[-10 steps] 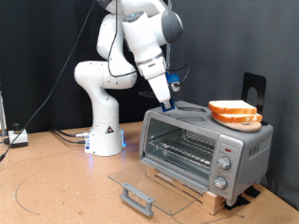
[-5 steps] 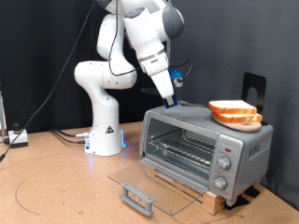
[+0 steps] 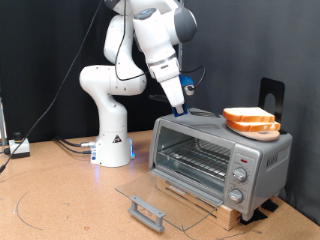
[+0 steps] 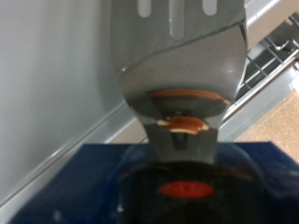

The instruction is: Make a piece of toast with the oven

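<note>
The silver oven stands at the exterior view's right with its glass door folded down flat and the wire rack bare. Two stacked bread slices lie on the oven's top at its right end. My gripper hangs over the top's left end, shut on a metal spatula whose blade lies low over the top, short of the slices. In the wrist view the slotted blade fills the middle and mirrors an orange-brown crust. The oven rack shows at the edge.
The oven sits on a wooden board. Its grey door handle juts out over the table. Two knobs are on its right side. A black stand rises behind it. The robot's base and cables are at the left.
The gripper with the spatula has hardly moved over the oven's top. The bread slices and oven door have not moved.
</note>
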